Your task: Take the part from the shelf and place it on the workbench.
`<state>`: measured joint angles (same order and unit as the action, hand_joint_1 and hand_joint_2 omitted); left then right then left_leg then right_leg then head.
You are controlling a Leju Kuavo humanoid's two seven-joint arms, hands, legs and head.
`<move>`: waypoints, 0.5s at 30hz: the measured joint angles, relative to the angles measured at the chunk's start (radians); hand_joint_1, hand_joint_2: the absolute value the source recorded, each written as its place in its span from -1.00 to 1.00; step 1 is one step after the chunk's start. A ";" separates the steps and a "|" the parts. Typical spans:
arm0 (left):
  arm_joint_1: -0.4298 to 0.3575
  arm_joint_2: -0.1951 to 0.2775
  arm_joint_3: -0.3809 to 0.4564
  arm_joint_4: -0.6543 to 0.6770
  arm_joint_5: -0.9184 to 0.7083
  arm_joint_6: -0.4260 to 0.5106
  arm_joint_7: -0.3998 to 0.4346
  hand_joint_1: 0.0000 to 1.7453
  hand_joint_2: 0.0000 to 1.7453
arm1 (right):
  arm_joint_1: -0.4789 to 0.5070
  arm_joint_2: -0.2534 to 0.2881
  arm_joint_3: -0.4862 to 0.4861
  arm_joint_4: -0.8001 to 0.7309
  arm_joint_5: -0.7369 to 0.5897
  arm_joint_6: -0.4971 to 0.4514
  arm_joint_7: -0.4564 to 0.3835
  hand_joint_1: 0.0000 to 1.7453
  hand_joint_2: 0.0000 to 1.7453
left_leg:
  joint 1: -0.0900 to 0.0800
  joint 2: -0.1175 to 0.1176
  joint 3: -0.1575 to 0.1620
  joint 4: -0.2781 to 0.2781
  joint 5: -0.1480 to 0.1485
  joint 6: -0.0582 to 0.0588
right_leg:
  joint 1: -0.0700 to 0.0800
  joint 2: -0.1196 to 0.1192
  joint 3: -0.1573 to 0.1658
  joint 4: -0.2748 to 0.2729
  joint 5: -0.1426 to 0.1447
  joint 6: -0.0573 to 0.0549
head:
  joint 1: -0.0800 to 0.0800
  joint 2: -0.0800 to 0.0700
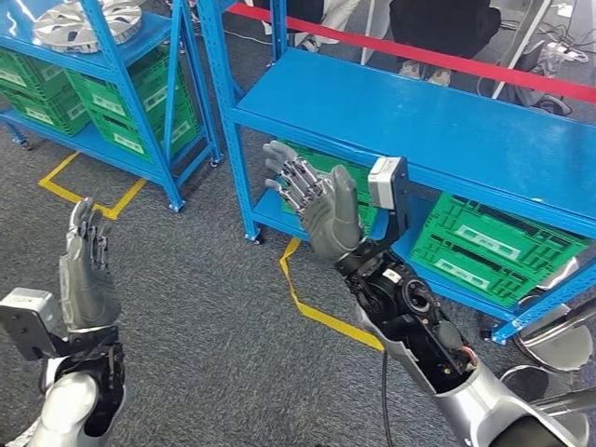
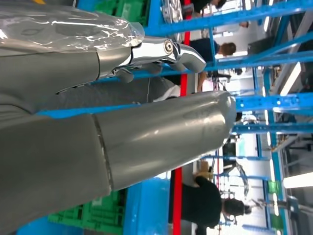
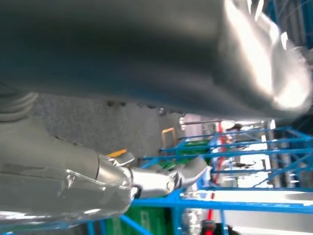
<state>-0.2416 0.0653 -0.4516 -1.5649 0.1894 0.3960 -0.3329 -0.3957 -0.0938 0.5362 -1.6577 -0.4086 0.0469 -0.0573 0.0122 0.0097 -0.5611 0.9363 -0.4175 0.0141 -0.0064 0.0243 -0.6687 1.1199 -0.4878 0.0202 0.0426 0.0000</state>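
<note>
Silver round wheel-cover parts [image 1: 77,23] lie on the top level of the blue shelf [image 1: 113,56] at the far left. My left hand [image 1: 86,265] is raised at the lower left, fingers up and apart, holding nothing. My right hand [image 1: 317,200] is lifted in front of the second blue shelf [image 1: 422,130], fingers spread toward its lower level, nothing in it. In the left wrist view the grey thumb [image 2: 166,137] and a metal finger [image 2: 177,51] stand apart. The right wrist view likewise has a finger [image 3: 166,181] away from the thumb [image 3: 258,58].
Green crates [image 1: 485,242] fill the lower shelf levels. Yellow tape [image 1: 317,312] marks the grey carpet. A red barrier tape [image 1: 436,58] and seated people lie behind the shelf. The silver round bases of metal barrier posts sit at the lower right.
</note>
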 joint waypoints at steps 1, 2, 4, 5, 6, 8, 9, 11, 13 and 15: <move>0.001 0.000 0.000 0.000 0.000 0.000 0.000 -1.00 -1.00 | 0.001 0.000 0.000 0.000 0.000 0.000 0.000 -1.00 -1.00 | -0.001 0.009 0.000 0.000 -0.001 0.001 | -0.002 -0.009 -0.032 0.075 -0.032 0.003 | 0.004 0.000; 0.002 0.000 0.000 0.000 0.001 0.000 0.000 -1.00 -1.00 | 0.003 0.000 0.000 0.000 0.000 -0.001 0.000 -1.00 -1.00 | -0.002 0.019 0.000 0.000 -0.001 0.002 | -0.004 -0.012 -0.056 0.129 -0.049 0.006 | 0.007 0.000; 0.003 0.000 0.000 0.000 0.001 0.000 0.000 -1.00 -1.00 | 0.006 0.000 0.000 0.000 0.000 -0.001 0.000 -1.00 -1.00 | -0.002 0.038 0.001 0.001 -0.004 0.001 | -0.008 -0.019 -0.048 0.121 -0.027 0.010 | 0.014 0.000; 0.003 0.000 0.000 0.000 0.002 0.000 0.000 -1.00 -1.00 | 0.006 0.000 0.000 0.000 0.000 -0.002 0.000 -1.00 -1.00 | -0.002 0.047 0.004 0.001 -0.006 -0.002 | -0.009 -0.028 -0.014 0.057 0.007 0.010 | 0.018 0.000; 0.003 0.000 0.000 0.000 0.002 0.000 0.000 -1.00 -1.00 | 0.006 0.000 0.000 0.000 0.000 -0.003 0.000 -1.00 -1.00 | -0.003 0.055 0.007 0.002 -0.009 -0.005 | -0.009 -0.048 0.027 -0.022 0.037 0.009 | 0.023 0.000; 0.003 0.000 0.000 0.000 0.002 0.000 0.000 -1.00 -1.00 | 0.005 0.000 0.000 0.000 0.000 -0.004 0.000 -1.00 -1.00 | -0.008 0.070 0.009 0.004 -0.013 -0.013 | 0.000 -0.083 0.087 -0.138 0.067 0.001 | 0.028 0.000; 0.002 0.000 0.000 0.000 0.002 0.000 0.000 -1.00 -1.00 | 0.005 0.000 0.000 0.000 0.000 -0.004 0.000 -1.00 -1.00 | -0.011 0.079 0.009 0.005 -0.014 -0.017 | 0.005 -0.089 0.097 -0.157 0.065 -0.004 | 0.027 0.000; 0.002 -0.001 0.000 0.000 0.002 -0.001 0.000 -1.00 -1.00 | 0.006 0.000 0.000 -0.001 0.000 -0.004 0.000 -1.00 -1.00 | -0.011 0.096 0.010 0.006 -0.016 -0.026 | 0.007 -0.069 0.100 -0.162 0.067 -0.017 | 0.022 0.000; 0.001 -0.001 0.000 0.000 0.002 -0.001 0.000 -1.00 -1.00 | 0.005 0.000 -0.001 -0.003 0.000 -0.003 0.000 -1.00 -1.00 | -0.006 0.070 0.002 0.036 -0.041 -0.036 | 0.004 -0.047 0.103 -0.168 0.073 -0.029 | 0.017 0.000; 0.001 -0.001 0.000 0.000 0.002 -0.001 0.000 -1.00 -1.00 | 0.003 0.000 0.000 -0.004 0.000 -0.003 0.000 -1.00 -1.00 | -0.001 0.018 -0.051 0.154 -0.102 -0.042 | 0.000 -0.028 0.103 -0.171 0.076 -0.038 | 0.005 0.000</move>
<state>-0.2403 0.0641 -0.4517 -1.5648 0.1919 0.3948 -0.3332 -0.3924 -0.0939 0.5361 -1.6621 -0.4086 0.0443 -0.0578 0.0108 0.0281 -0.6126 1.0898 -0.5193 -0.0278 -0.0059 -0.0036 -0.5653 0.9489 -0.4114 -0.0180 0.0474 0.0000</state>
